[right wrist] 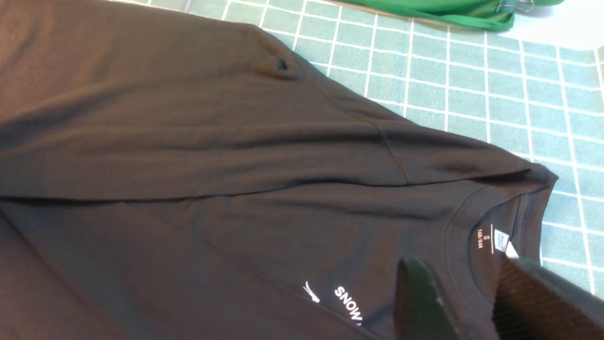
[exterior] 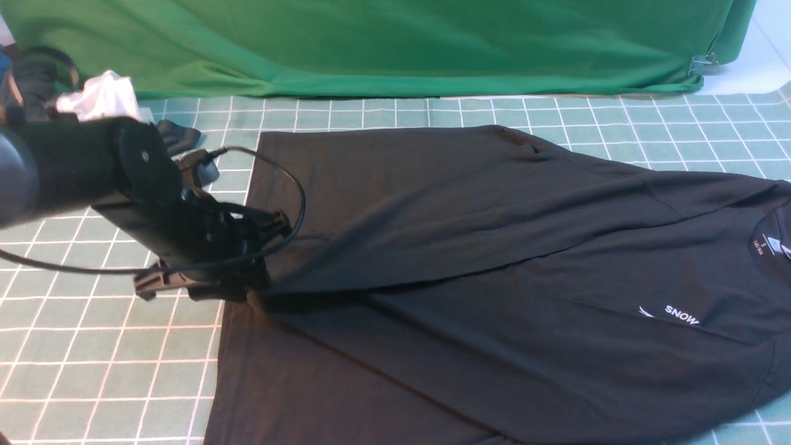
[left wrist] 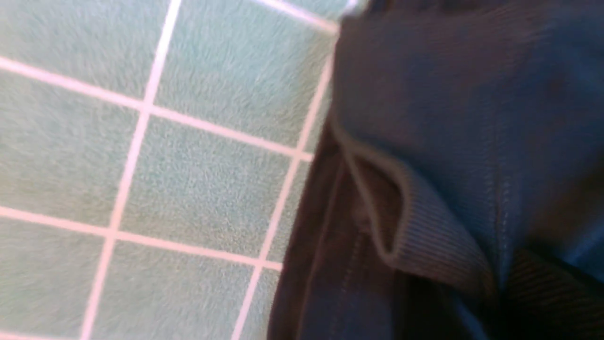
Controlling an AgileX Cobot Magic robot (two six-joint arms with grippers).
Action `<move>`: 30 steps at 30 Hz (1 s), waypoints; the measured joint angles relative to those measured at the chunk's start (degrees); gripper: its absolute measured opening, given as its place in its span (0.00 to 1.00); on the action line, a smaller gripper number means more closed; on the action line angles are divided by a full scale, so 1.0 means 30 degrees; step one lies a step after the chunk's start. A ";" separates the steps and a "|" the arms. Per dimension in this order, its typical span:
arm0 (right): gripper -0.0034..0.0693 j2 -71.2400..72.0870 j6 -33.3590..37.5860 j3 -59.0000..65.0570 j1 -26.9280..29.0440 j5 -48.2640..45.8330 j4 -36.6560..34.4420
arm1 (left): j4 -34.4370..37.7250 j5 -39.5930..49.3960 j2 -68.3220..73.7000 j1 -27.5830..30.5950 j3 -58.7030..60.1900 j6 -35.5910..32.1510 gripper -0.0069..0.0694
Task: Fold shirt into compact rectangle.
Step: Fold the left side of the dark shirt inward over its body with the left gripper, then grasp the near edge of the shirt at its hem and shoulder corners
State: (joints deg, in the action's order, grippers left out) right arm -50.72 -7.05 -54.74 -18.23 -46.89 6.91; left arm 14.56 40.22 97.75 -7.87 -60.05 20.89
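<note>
The black shirt point(exterior: 494, 278) lies spread out on the green checked tabletop point(exterior: 93, 346), with its far side folded over the middle and its white neck label point(right wrist: 500, 241) over on my right. My left jaws are down at the folded edge near the shirt's bottom end, right by a ribbed cuff point(left wrist: 424, 236), but I cannot tell if they are pinching the cloth or have let go. My right jaws stand apart high above the table, and the collar shows between the two fingers point(right wrist: 415, 302).
</note>
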 joint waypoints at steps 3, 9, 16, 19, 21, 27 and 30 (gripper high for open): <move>0.37 0.0000 0.0000 0.0000 0.0000 0.0000 0.0019 | -0.0526 0.1152 -0.0602 0.0203 -0.0907 -0.0014 0.50; 0.37 0.0000 0.0018 0.0000 0.0000 0.0137 0.0042 | -0.2025 0.4952 -0.3415 0.0345 -0.2374 -0.0157 0.64; 0.37 0.0000 0.0018 0.0000 0.0000 0.0154 0.0042 | -0.1534 0.8427 -0.4974 0.0345 -0.0022 -0.0830 0.65; 0.37 0.0000 0.0018 0.0000 0.0000 0.0154 0.0042 | -0.0983 0.8212 -0.5393 0.0195 0.2163 -0.0987 0.65; 0.37 0.0000 0.0018 0.0000 0.0000 0.0154 0.0042 | -0.0766 0.7529 -0.5613 -0.0247 0.3855 -0.1031 0.65; 0.37 0.0000 0.0018 0.0000 0.0000 0.0485 0.0029 | 0.0234 0.5514 -0.5651 -0.2654 0.7301 -0.0371 0.65; 0.37 0.0000 0.0018 0.0000 0.0000 0.0504 0.0029 | -0.0004 0.4914 -0.5658 -0.3870 0.8309 0.1009 0.65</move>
State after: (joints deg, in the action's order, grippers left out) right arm -50.72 -6.99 -54.74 -18.23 -45.38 7.00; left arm 14.55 54.96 80.78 -19.48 -35.12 23.91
